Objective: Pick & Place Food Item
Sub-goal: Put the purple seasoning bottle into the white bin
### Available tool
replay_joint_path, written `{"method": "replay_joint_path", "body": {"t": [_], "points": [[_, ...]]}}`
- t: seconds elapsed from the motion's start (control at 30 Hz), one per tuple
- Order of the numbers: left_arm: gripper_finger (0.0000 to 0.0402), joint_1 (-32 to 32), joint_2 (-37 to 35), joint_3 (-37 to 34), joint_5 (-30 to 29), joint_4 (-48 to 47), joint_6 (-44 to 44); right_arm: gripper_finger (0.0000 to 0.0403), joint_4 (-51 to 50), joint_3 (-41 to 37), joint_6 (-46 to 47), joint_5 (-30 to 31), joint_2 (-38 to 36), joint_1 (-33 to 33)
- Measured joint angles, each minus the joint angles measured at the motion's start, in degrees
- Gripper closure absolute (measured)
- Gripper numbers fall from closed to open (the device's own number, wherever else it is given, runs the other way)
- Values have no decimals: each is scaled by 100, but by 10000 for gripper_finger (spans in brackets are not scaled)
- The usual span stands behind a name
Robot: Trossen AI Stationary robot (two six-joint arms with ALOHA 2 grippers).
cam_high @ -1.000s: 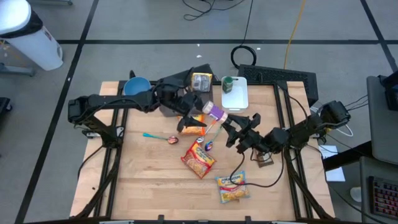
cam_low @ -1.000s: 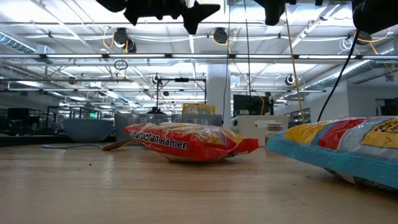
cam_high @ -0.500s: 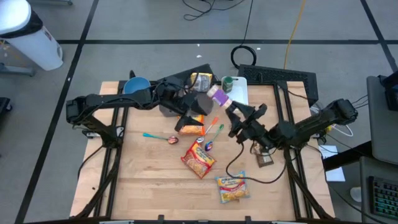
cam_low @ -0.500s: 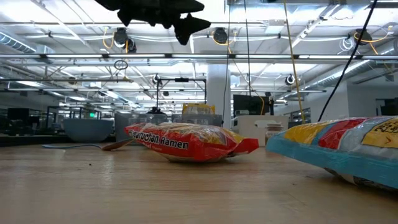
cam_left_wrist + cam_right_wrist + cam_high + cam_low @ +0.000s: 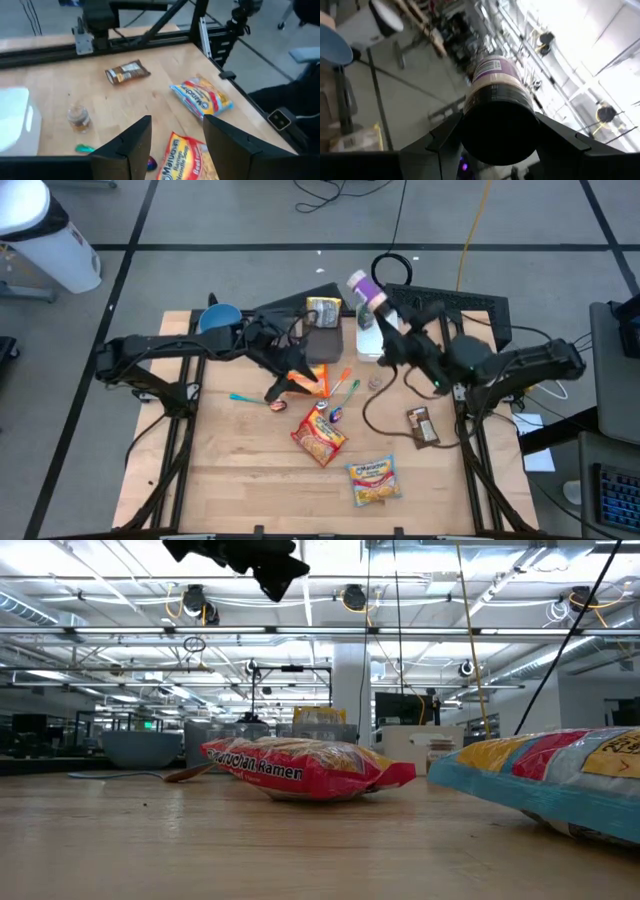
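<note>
Right gripper (image 5: 375, 305) has the purple-labelled jar (image 5: 362, 290) up over the surface's (image 5: 240, 470) far edge.
Fingers clamped on its black cap; long axis tilts, base pointing away from the arm. Left gripper (image 5: 172, 145) sits half open, empty, over the ramen (image 5: 180, 162); low view shows no jar at all.

Grey floor (image 5: 200, 210) w/ dark tape lines (image 5: 135, 245) crossing it, upper part of high view. White bin (image 5: 45, 235) at upper left corner. Black cable coil (image 5: 392, 267) on floor near top centre; yellow cord (image 5: 475, 225) runs up to top edge, upper right. Wooden table (image 5: 240, 470) fills centre. Low view: big open hall behind, ceiling trusses (image 5: 400, 630) across upper frame, round lamps (image 5: 195, 600) upper left, white pillar (image 5: 350, 680) mid-frame, bright overhead light.
</note>
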Motion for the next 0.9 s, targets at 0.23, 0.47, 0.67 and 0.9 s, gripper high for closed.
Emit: {"method": "replay_joint_path", "body": {"t": [0.23, 0.47, 0.67, 0.9], "points": [[241, -258, -136, 11, -403, -350, 146, 203, -1449, 467, 1159, -622, 103, -683], [248, -345, -430, -5, -422, -788, 133, 203, -2684, 475, 2824, -1676, 118, -1513], [241, -506, -538, -4, -590, -819, 54, 203, -3525, 475, 3881, -2586, 333, -2521], [250, -723, -594, 4, -873, -831, 52, 203, -4609, 475, 4752, -3797, 773, -3690]]}}
